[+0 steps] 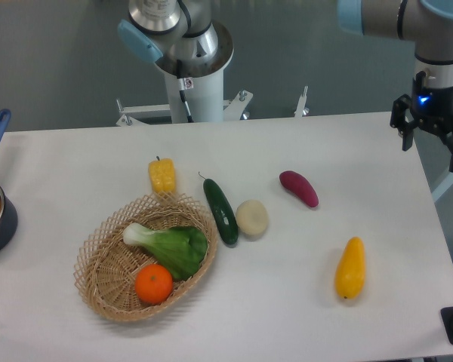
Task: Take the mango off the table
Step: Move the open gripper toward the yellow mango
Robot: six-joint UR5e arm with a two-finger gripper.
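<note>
Yellow-orange and smooth, the mango [350,268] lies on the white bench [302,317] toward its right front, tapering to a narrower top end and pointing roughly away from the camera. Nothing touches it. The purple sweet potato [298,188] sits behind and to its left, well apart, with a pale round onion [251,217] and a dark green cucumber [220,210] further left. A wicker basket [98,283] holds an orange [154,284] and a leafy bok choy [170,245]; a corn piece [162,175] stands just behind it. The black end effector [432,141] hangs above the bench's far right edge, fingers spread apart, gripping nothing, far from the mango
</note>
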